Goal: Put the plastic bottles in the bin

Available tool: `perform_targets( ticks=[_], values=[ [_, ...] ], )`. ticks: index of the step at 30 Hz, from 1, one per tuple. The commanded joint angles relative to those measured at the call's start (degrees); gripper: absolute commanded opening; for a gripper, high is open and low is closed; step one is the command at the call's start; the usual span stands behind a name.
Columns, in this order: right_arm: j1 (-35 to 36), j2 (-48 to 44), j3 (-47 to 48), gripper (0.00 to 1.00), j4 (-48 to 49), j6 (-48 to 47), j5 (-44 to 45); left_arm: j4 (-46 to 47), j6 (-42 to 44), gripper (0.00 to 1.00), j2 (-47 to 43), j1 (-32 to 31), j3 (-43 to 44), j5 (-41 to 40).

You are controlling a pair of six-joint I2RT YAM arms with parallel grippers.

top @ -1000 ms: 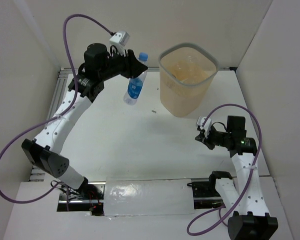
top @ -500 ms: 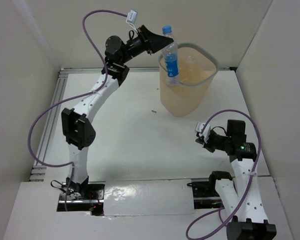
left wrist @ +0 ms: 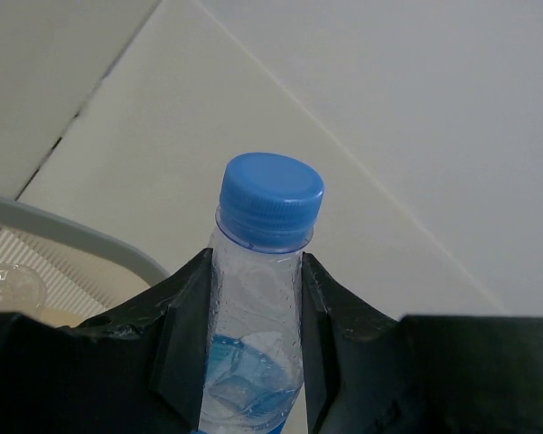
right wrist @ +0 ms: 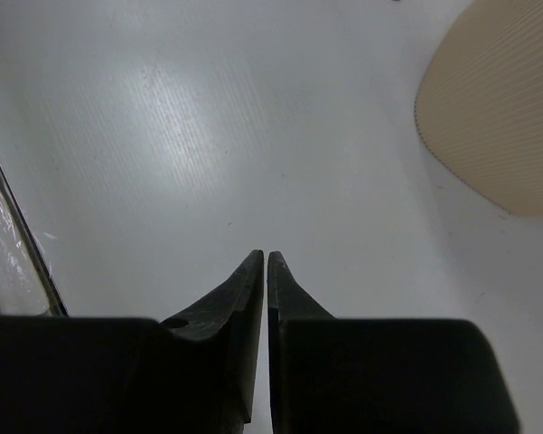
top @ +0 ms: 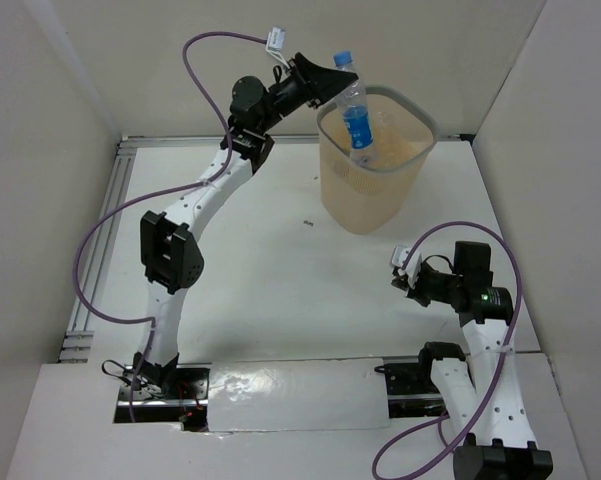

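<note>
A small clear crinkly plastic bottle [top: 356, 115] w/ blue cap & blue label is gripped just below the cap by the black two-finger left gripper [top: 338, 85]. This is confirmed in the left wrist view, where the fingers [left wrist: 191, 316] are seen pressed vs. both sides of the neck at lower centre. In the top view the bottle is held roughly upright, slightly tilted, at upper centre-right of the frame, w/ its lower part over the mouth of the tall beige translucent plastic bin [top: 365, 205]. Whether the base is below the pale rim can't be told for certain. The right gripper [top: 404, 271] is seen at lower right of the top view, low over the white table [top: 250, 250] & near the bin's side, jaws all but together w/ nothing between them. No other bottles are seen on the table. A clear rounded shape [left wrist: 9, 285] is glimpsed inside the bin at the left edge of the left wrist view, prob. a bottle already in, but the contents can't be counted. Judged from this, the task is nearly done: only the release of this bottle is left, as far as is shown.
</note>
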Motion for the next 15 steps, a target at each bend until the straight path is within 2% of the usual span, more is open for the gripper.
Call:
perform_targets(
  ticks=[1, 4, 8, 13, 15],
  values=[
    [-0.28, -0.29, -0.22, 0.13, 0.34, -0.25, -0.7, -6.72, 12.77, 0.37, -2.92, -1.28, -0.42, -4.31],
    [-0.28, -0.29, -0.22, 0.14, 0.34, -0.25, -0.7, -6.72, 13.39, 0.38, -3.44, -1.8, -1.83, -7.57],
    [-0.28, -0.82, -0.22, 0.25, 0.34, -0.25, -0.7, -11.72, 18.12, 0.38, -2.21, -2.86, 1.24, -11.08],
    [-0.28, -0.82, -0.22, 0.49, 0.87, -0.25, -1.23, -16.82, 23.75, 0.51, -1.08, -4.0, 3.09, -15.13],
    [-0.28, -0.82, -0.22, 0.55, 0.87, -0.25, -1.23, -18.76, 24.9, 0.59, -1.07, -4.0, 3.09, -16.28]
  ],
)
